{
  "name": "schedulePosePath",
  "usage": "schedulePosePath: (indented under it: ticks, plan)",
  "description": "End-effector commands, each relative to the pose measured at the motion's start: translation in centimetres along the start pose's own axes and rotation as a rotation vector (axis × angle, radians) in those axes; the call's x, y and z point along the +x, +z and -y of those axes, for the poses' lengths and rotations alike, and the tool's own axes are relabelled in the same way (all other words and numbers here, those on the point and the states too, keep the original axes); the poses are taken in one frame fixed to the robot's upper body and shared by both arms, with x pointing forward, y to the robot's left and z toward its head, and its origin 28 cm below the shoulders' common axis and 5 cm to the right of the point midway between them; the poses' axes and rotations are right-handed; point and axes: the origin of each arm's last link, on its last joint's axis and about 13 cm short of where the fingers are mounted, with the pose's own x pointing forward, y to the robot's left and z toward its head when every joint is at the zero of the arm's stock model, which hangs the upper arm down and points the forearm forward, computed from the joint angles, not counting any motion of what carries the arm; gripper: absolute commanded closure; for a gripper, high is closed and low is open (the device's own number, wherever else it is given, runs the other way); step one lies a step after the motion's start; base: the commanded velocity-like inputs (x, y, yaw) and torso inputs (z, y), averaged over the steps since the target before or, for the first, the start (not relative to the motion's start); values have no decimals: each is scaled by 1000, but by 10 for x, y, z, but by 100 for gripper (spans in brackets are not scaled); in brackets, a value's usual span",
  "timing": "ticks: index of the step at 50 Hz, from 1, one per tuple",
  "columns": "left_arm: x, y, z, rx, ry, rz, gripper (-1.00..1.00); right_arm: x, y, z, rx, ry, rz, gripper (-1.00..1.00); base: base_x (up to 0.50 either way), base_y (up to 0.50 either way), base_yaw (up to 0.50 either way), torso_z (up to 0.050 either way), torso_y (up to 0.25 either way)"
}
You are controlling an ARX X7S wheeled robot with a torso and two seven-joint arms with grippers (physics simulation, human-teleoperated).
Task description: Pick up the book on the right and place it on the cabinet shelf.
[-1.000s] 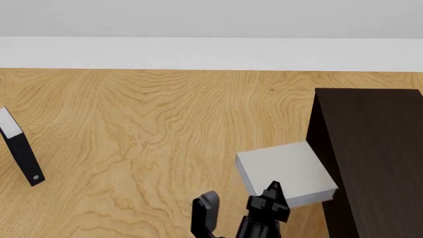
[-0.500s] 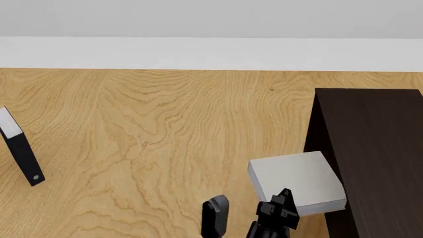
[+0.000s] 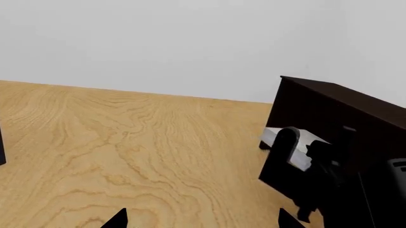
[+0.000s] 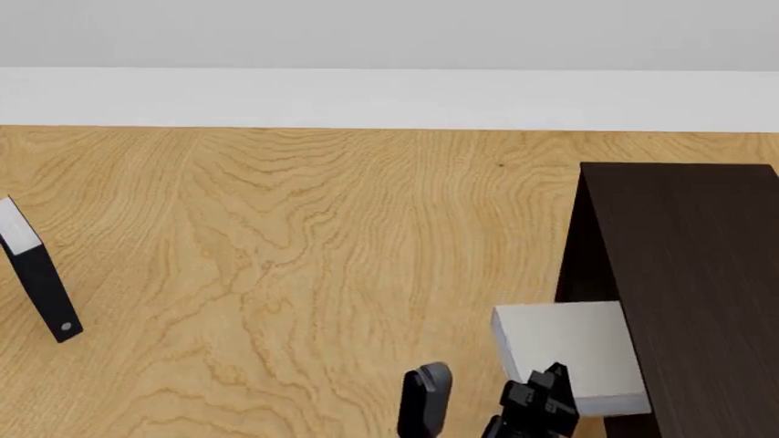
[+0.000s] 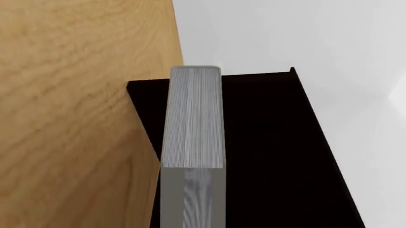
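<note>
At four o'clock on light wooden counter [image 4: 305, 255]: thick light-grey hardcover book [image 4: 572, 351], clamped in right gripper [image 4: 535, 401], shifted rightward since earlier, now entering dark brown cabinet [image 4: 694, 274]; shelf placement imminent. Left gripper: open, empty.

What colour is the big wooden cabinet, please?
The big wooden cabinet is very dark brown, clearest in the head view.

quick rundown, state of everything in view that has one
grey book: lifted off the table, held level, far edge partly under the cabinet's top board
right gripper: shut on the grey book's near edge
left gripper: only two fingertips show, apart, nothing between them
cabinet: upright on the table at the right
black book: upright at the table's left, untouched
</note>
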Motion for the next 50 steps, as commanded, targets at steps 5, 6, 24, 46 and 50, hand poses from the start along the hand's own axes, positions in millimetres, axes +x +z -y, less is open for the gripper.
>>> schedulePosePath:
  ticks: [5,6,24,46,50]
  plan:
    - [-1,1,0,0,2,3,-100,12,-11,5,-45,-88,-50,100,0,0,0,0,2]
    - [-1,1,0,0,2,5,-100,12,-11,5,-43,-89,-56,100,0,0,0,0,0]
    - [-2,2,0,-2,2,7,-100,15,-26,7,-58,-105,-145,100,0,0,0,0,1]
    - [-1,1,0,2,4,5,-100,16,-36,2,-53,-94,-228,100,0,-1,-2,0,0]
    - [-1,1,0,1,3,5,-100,16,-38,1,-51,-83,-238,100,0,-2,-4,0,0]
